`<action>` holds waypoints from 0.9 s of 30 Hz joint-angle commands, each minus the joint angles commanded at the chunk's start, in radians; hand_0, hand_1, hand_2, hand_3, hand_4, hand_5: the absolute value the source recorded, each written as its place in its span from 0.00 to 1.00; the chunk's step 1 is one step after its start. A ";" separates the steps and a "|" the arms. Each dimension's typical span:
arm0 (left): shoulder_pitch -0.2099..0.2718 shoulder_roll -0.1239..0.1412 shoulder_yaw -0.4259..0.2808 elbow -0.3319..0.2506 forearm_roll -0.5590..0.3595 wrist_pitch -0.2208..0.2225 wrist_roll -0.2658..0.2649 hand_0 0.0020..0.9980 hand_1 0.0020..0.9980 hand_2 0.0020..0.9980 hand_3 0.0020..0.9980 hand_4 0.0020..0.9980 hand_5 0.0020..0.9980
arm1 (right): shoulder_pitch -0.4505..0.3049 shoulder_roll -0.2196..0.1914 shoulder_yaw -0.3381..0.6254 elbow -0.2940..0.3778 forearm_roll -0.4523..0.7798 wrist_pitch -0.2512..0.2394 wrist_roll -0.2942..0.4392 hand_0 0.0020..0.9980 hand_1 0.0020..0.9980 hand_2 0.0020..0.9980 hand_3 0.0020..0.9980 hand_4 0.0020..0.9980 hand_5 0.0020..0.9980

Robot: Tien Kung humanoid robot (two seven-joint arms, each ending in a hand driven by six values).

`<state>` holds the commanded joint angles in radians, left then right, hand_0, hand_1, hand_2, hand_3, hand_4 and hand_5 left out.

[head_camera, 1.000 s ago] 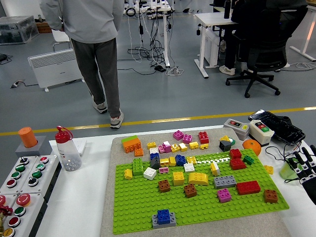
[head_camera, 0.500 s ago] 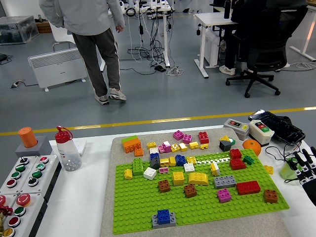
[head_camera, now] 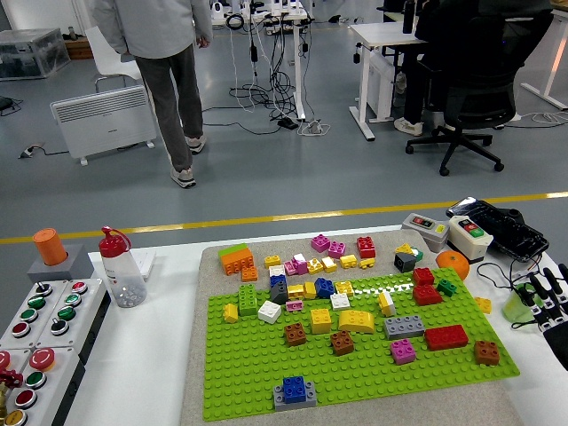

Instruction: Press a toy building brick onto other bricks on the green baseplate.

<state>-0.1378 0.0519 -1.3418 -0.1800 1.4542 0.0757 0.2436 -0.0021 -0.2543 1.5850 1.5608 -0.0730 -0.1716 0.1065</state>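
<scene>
1. Toy building bricks are seen spread over the green baseplate point(head_camera: 355, 368), which lies on a grey mat on the white table point(head_camera: 142, 364); more loose bricks lie just beyond the baseplate's far edge.
2. One stack is visible near the baseplate's near-left corner: a blue brick point(head_camera: 294, 386) sits on a grey brick point(head_camera: 294, 401). Whether this pair was pressed together as the task asks cannot be settled from one moment.
3. Other bricks on the baseplate appear to sit singly, among them a red brick point(head_camera: 445, 336) toward the right edge, a grey one point(head_camera: 405, 326) beside it, and a yellow curved one point(head_camera: 357, 320) near the middle.
4. The right hand point(head_camera: 543, 297) is seen off the baseplate's right edge, well apart from every brick, its fingers spread and holding nothing.
5. The left hand is not in view.
6. The scene is judged to fit two stages: a brick yet to be picked for pressing, or the blue-on-grey stack already made and the hand drawn aside.
7. A person is standing on the floor well beyond the baseplate's far side, touching nothing on the table.
</scene>
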 joint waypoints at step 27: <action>-0.006 0.000 0.005 0.000 -0.004 0.000 0.000 0.66 0.69 0.68 0.58 0.29 1.00 | 0.005 0.004 -0.003 -0.001 0.003 -0.003 0.003 0.71 0.70 0.73 0.69 0.51 0.45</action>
<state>-0.1434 0.0516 -1.3372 -0.1800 1.4498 0.0761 0.2437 0.0028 -0.2499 1.5825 1.5594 -0.0700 -0.1742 0.1091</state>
